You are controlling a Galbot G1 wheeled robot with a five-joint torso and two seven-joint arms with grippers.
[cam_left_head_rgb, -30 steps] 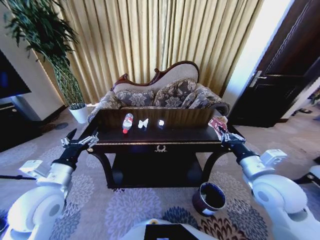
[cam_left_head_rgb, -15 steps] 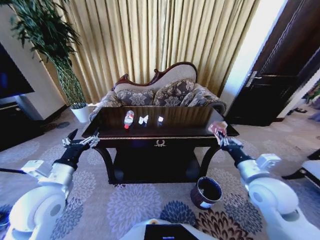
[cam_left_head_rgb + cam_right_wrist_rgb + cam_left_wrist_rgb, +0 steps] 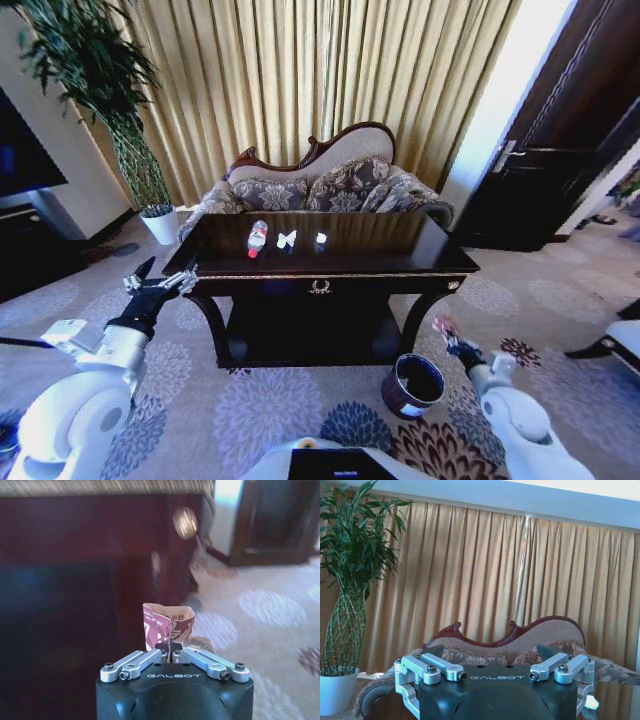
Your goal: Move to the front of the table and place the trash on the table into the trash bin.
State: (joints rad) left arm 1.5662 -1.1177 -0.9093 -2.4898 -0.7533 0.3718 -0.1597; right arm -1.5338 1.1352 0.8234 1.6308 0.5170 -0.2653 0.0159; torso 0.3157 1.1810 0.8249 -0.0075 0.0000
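The right end effector [image 3: 447, 333] pinched the reddish snack packet [image 3: 168, 626] just beside the trash bin [image 3: 415, 384], below the table [image 3: 330, 262]; the left end effector [image 3: 160, 283] hung spread by its left end.

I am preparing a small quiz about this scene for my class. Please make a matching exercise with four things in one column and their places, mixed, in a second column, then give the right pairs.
Things:
1. snack packet
2. plastic bottle
3. trash bin
4. left gripper

Places:
A. on the carpet by the table's front right leg
B. lying on the tabletop, towards its left side
C. clamped in the right gripper, down below the tabletop
D. held in the air off the table's front left corner

Pairs: 1-C, 2-B, 3-A, 4-D
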